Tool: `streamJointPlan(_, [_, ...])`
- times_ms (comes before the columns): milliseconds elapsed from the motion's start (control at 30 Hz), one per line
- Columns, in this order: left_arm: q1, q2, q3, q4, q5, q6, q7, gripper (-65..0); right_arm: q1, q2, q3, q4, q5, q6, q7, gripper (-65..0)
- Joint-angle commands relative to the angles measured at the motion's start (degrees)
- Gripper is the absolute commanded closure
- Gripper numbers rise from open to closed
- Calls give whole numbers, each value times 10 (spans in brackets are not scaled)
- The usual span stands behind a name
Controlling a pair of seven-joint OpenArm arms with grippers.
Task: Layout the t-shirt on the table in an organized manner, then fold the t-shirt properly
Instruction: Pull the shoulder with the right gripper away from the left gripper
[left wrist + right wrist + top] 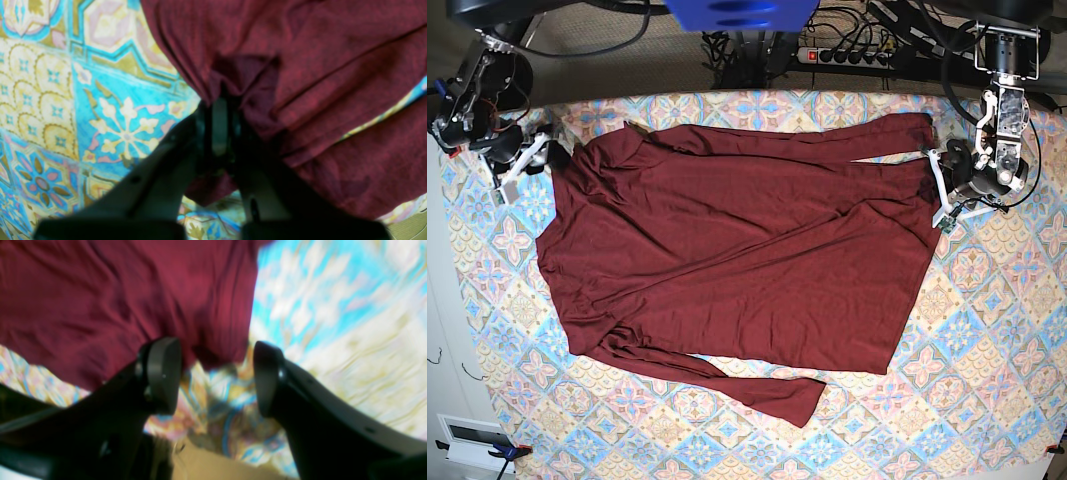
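Maroon knit fabric covers most of the bench (987,330): the t-shirt (747,250) lies spread across the patterned cloth, thin and soft, rippled with long shallow creases running roughly left to right in the base view. 1 sleeve stretches along the far edge toward the right, and the other trails from the near left corner out to a blunt cuff near the middle of the near side. The shirt carries no print.

The bench cloth shows diamond tiles in pastel blue, pink and cream, each holding a floral motif.

At the right edge of the shirt in the base view, the left tool (218,100) has its dark fingers pressed together on a bunched pinch of the t-shirt (333,83), the fabric gathering into folds that radiate from the grip. Through the left wrist camera, the bench (66,100) shows crisp turquoise and yellow tilework just beside that pinch.

At the far left corner, the right tool (217,376) stands with its 2 rounded black pads well apart, nothing between them. The t-shirt (116,300) edge hangs just beyond the pads, and the bench (333,323) is blurred in that view.
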Motion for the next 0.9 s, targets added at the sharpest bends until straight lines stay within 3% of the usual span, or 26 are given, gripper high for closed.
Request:
streamJointPlan(0, [-8, -11, -3, 8, -3, 1, -4, 0, 7, 6, 2, 2, 12, 1, 13, -342])
streamJointPlan(400, [-8, -11, -3, 8, -3, 1, -4, 0, 40, -15, -24, -44, 10, 1, 30, -335])
streamJointPlan(500, [-8, -11, -3, 8, -3, 1, -4, 0, 42, -16, -23, -44, 10, 1, 30, -277])
streamJointPlan(633, [-8, -11, -3, 8, -3, 1, -4, 0, 43, -13, -22, -44, 10, 1, 30, -82])
streamJointPlan(700, [-8, -11, -4, 8, -3, 1, -4, 0, 43, -12, -19, -44, 11, 1, 30, -14])
streamJointPlan(867, [-5, -11, -7, 8, -4, 1, -4, 0, 38, -12, 63, -44, 11, 1, 23, -9])
